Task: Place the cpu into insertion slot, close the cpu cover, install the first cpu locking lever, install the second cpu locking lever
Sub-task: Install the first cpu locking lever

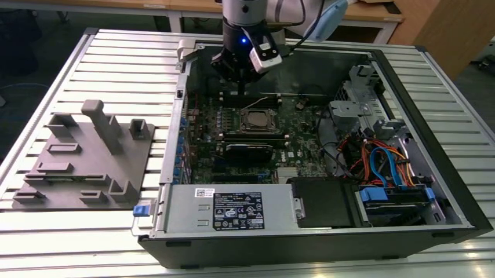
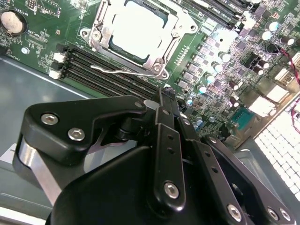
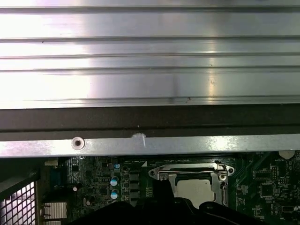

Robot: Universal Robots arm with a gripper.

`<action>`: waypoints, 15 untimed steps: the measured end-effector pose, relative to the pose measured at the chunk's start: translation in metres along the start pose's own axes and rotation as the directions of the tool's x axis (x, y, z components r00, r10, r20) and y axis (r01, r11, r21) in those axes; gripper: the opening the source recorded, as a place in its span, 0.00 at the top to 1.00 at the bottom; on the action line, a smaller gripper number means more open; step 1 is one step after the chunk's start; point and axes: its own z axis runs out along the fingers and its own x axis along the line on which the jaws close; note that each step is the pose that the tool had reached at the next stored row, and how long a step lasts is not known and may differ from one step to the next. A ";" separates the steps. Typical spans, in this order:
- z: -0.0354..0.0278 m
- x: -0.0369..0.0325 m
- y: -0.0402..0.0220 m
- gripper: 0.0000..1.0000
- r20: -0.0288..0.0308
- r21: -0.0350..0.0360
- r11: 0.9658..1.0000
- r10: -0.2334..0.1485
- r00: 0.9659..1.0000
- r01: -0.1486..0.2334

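Slatted metal table (image 1: 116, 63), computer case (image 1: 309, 250), grey fixture (image 1: 77, 180)

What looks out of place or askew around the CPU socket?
Only the thin wire lever: it lies out over the memory slots beside the cpu cover, seemingly unhooked. The cover sits flat over the cpu; nothing looks damaged.

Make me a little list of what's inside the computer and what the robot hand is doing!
place: open case on a slatted metal table
cpu: lies flat on the green board
cover: down, framing the cpu
lever: thin wire beside the cover; cannot tell if it is hooked
gripper: over the board, near the cover, apart from it
jaws: shut, holding nothing
tray: grey, on the table at the exterior view's left of the case
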 end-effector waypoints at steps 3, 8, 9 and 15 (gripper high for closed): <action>0.0008 -0.0011 -0.0006 0.90 -0.001 -0.023 1.000 0.002 1.000 -0.002; 0.0031 -0.0029 -0.0011 0.90 -0.002 -0.035 0.999 0.011 1.000 -0.011; 0.0039 -0.0032 -0.0013 0.90 -0.002 -0.042 0.999 0.014 1.000 -0.014; 0.0066 -0.0051 -0.0014 0.90 -0.002 -0.044 0.999 0.027 1.000 -0.027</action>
